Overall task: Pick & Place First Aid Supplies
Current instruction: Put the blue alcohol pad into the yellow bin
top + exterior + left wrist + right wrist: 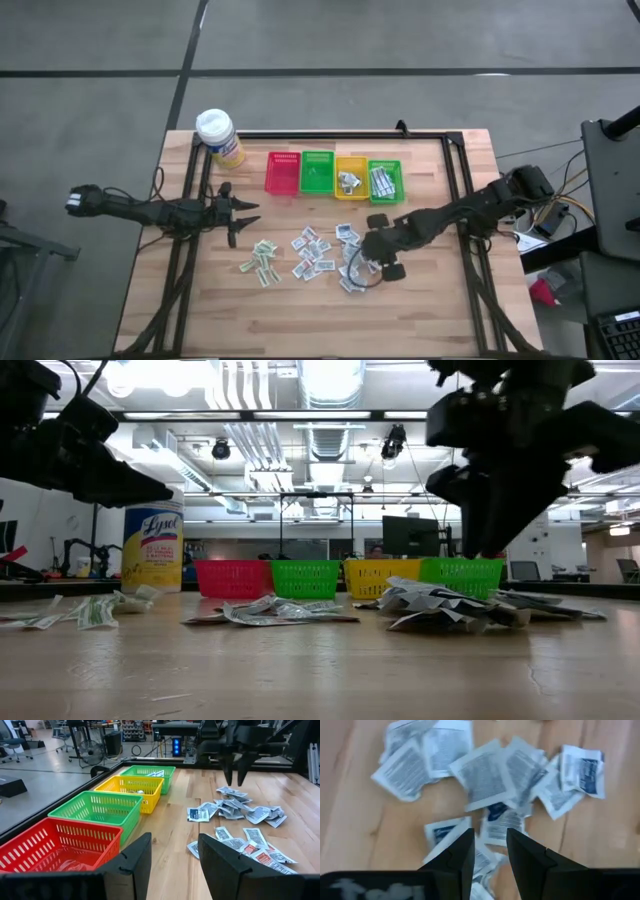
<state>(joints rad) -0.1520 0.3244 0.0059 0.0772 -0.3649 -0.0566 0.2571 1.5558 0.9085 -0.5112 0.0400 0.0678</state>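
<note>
The right tool (487,845) hangs over the first aid supplies (318,252) scattered on the surface (420,310), fingers narrowly apart, empty; its wrist view shows this. The left tool (243,222) waits partly open beside the red basket (282,173).

My right gripper (362,262) points down at four o'clock, fingers parted. My left gripper (243,216) waits open at nine o'clock.

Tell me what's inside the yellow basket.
The yellow basket holds a few white packets with grey print, bunched near its middle. The high view shows only the top ones; anything lying beneath them is covered, and an exact count isn't readable.
</note>
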